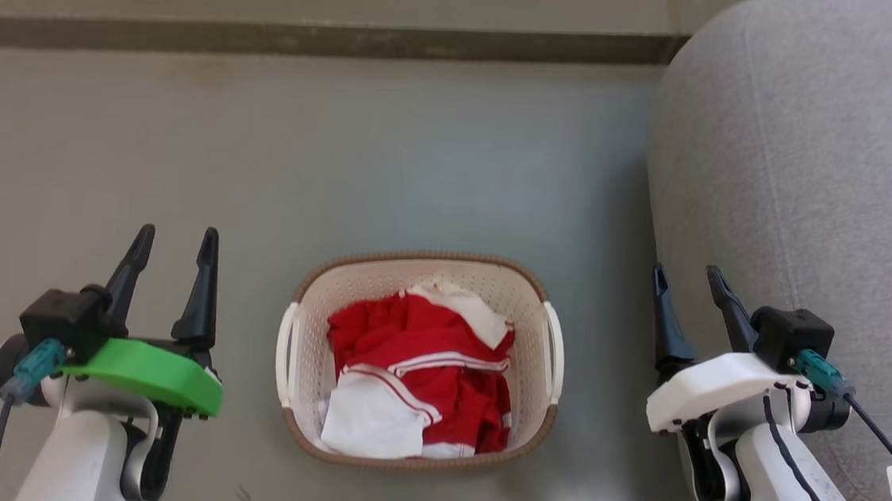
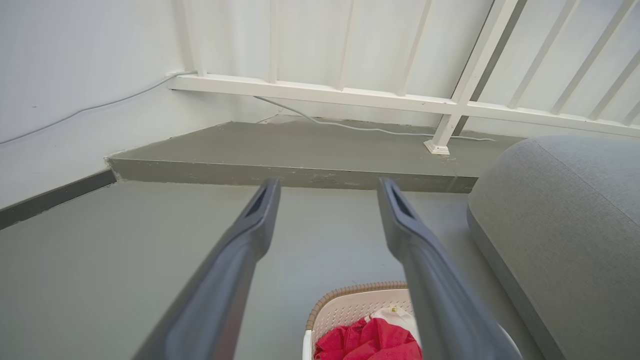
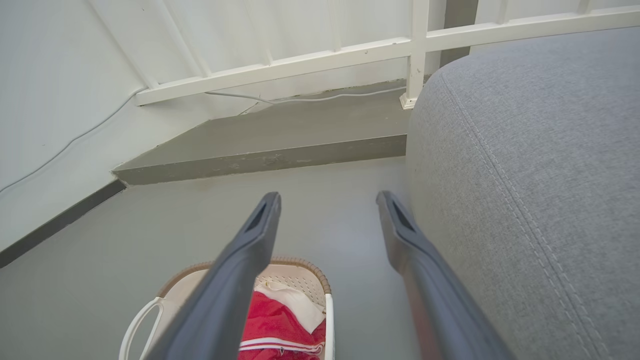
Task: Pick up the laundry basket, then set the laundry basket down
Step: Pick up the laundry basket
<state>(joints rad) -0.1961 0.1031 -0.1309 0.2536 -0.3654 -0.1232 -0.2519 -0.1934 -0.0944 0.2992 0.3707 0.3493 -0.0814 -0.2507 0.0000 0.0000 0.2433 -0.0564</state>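
Between the left tool [image 1: 178, 231] and right tool [image 1: 685, 271], both gaping, the laundry basket [image 1: 426, 256] stands clear.

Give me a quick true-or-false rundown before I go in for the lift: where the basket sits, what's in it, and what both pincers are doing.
1. The laundry basket stands on the floor, between the two pincers. True.
2. The left pincer is shut on a basket handle. False: it is open, holds nothing and is apart from the basket, on the robot's left.
3. The basket is empty. False: it holds red and white clothes.
4. The right pincer is open and holds nothing. True.
5. A grey upholstered seat lies on the robot's right. True.
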